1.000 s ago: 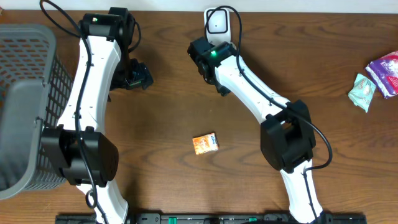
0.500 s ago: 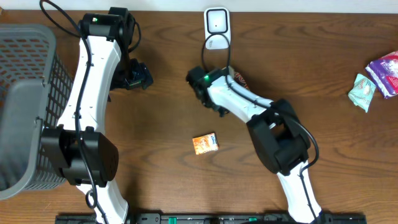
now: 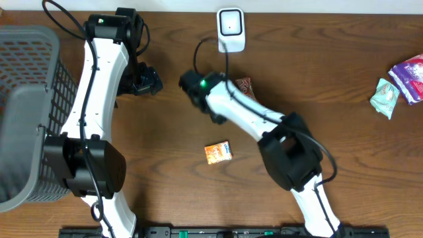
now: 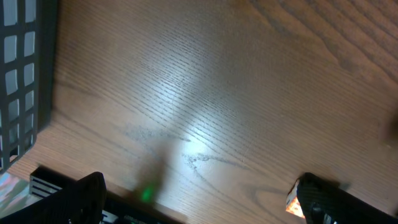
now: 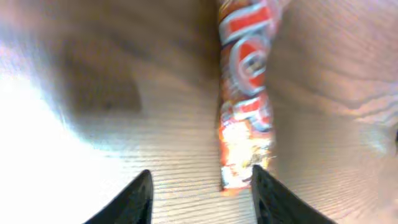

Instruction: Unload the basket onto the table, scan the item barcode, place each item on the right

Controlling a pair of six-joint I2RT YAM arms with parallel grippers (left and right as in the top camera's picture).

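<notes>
Right fingers [image 5: 138, 198] are spread apart and gripping nothing, fwiw; the crinkly red, orange and white packet [image 5: 245, 93] lies long and narrow on the wood-grain desk [image 5: 124, 143] just ahead of them, near the boxy white scanner [image 3: 230, 26]; left fingers [image 4: 87, 196] hang wide apart over bare wood, holding nothing either; a small orange carton [image 3: 218, 153] sits nearer the front; grey plastic mesh basket [image 3: 63, 86] on the left.
</notes>
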